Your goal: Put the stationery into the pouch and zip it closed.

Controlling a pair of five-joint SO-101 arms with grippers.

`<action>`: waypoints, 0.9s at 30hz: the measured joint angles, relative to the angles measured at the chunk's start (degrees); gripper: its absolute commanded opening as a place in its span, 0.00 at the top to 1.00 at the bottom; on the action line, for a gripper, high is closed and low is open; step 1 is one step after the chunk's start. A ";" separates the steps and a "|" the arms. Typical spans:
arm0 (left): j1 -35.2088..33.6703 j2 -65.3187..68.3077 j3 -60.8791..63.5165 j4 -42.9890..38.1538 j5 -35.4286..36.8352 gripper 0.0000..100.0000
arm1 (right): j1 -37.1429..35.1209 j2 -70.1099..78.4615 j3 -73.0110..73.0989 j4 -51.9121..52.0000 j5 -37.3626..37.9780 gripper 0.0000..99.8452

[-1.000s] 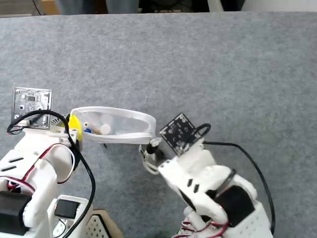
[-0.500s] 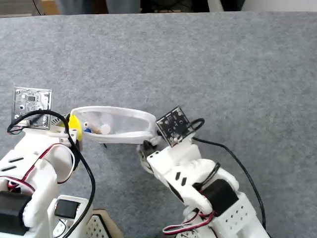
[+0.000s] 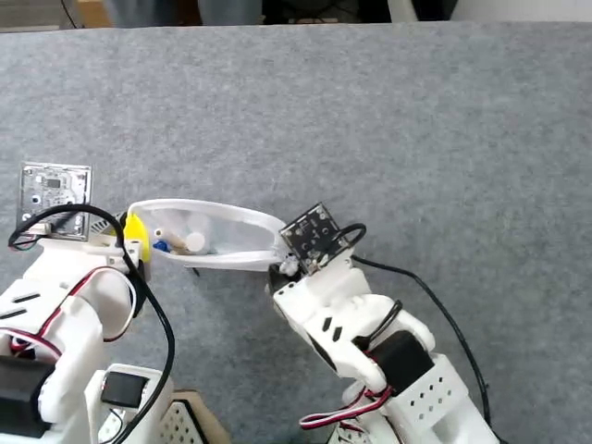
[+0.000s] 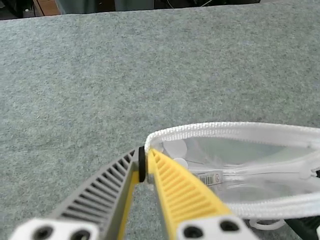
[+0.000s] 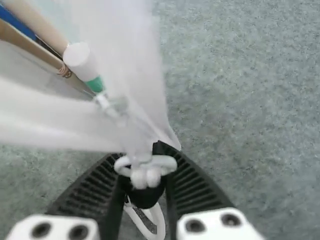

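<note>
A translucent white pouch (image 3: 215, 233) lies open on the grey mat, with pens and a pencil (image 3: 181, 242) inside. My left gripper (image 3: 139, 242) is at the pouch's left end; in the left wrist view its grey and yellow fingers (image 4: 170, 187) are shut on the pouch's woven rim (image 4: 150, 145). My right gripper (image 3: 280, 268) is at the pouch's right end. In the right wrist view that gripper (image 5: 145, 182) has its black fingers shut on the white zipper pull (image 5: 145, 167). Through the pouch wall there I see a white pen with a green band (image 5: 85, 65).
The grey mat (image 3: 416, 129) spreads wide beyond the pouch and to its right. Both white arm bodies take up the near side of the table. A perforated board (image 3: 180, 421) shows at the bottom edge between the arms.
My right arm has moved away from the near edge and slightly left, bringing its gripper up to the pouch's right end. The left arm and pouch have hardly shifted.
</note>
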 measured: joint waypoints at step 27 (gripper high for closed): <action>0.00 0.00 1.32 0.09 0.26 0.97 | 3.60 0.26 -31.38 -1.32 1.67 0.99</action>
